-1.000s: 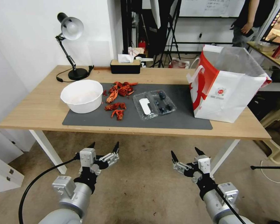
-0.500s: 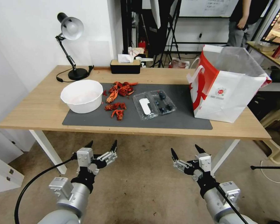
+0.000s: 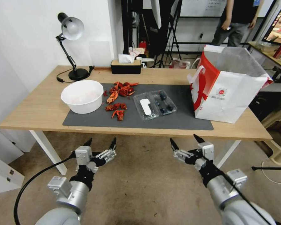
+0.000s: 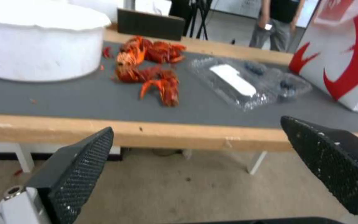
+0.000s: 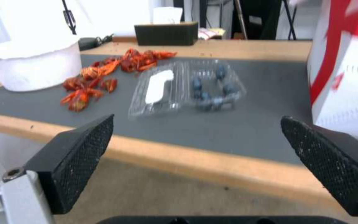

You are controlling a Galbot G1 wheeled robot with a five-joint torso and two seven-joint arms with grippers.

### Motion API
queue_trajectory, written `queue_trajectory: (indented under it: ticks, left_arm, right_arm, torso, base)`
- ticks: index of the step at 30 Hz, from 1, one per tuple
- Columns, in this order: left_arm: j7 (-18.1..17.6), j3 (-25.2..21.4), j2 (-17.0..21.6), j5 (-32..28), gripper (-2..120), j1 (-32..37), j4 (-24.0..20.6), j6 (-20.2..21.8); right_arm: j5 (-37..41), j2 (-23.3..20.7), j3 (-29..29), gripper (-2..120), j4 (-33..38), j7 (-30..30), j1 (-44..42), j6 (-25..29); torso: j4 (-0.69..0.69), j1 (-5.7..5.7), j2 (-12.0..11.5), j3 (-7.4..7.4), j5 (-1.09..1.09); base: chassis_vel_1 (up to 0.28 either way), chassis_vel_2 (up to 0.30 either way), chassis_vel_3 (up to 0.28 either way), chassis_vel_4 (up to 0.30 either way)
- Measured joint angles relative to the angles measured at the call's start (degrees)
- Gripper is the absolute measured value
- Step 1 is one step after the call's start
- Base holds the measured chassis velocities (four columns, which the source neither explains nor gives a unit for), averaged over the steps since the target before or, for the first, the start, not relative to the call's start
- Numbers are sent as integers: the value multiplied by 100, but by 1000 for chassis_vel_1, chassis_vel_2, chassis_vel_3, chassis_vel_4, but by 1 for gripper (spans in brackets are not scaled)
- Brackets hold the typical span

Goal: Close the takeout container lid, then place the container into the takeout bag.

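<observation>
The takeout container (image 3: 164, 103) lies open on the grey mat, with dark blueberries in its right half. Its lid (image 3: 145, 107) lies flat to the left, white label up. The takeout bag (image 3: 228, 90) stands open at the table's right end, white with red sides. My left gripper (image 3: 102, 141) and right gripper (image 3: 184, 139) hover open above table height, in front of the table's front edge, holding nothing. The left wrist view shows the lid (image 4: 233, 79), the container (image 4: 286, 85) and the bag (image 4: 345, 56). Beyond the table edge, the right wrist view shows the container (image 5: 214, 90), the lid (image 5: 158, 84) and the bag (image 5: 345, 62).
A round white bowl (image 3: 82, 95) sits at the mat's left, with red crayfish shells (image 3: 118, 100) between it and the container. A black tissue box (image 3: 125, 66) and a desk lamp (image 3: 71, 47) stand at the back. The wooden table (image 3: 37, 109) has its front edge just ahead of both grippers.
The right gripper has risen a little toward the table's front edge, the left one has stayed at the same height. Nothing on the table has moved.
</observation>
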Motion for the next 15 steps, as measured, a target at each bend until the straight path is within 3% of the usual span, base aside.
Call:
queue_trajectory:
  ticks: [8,15]
  left_arm:
    - [13,-89,-63,11,100,94,-33,-80]
    - [15,-165,-73,23,100,133,-86,-123]
  right_arm:
    - [1223,-1028,-184,100,-530,442,1544,-589]
    - [2247,-1485,-641,100,-1411,859,2979,-1075]
  torso:
    - [2,-1,0,0,0]
    - [2,-1,-1,1,1]
  base:
    - [0,0,0,0]
    - [0,0,0,0]
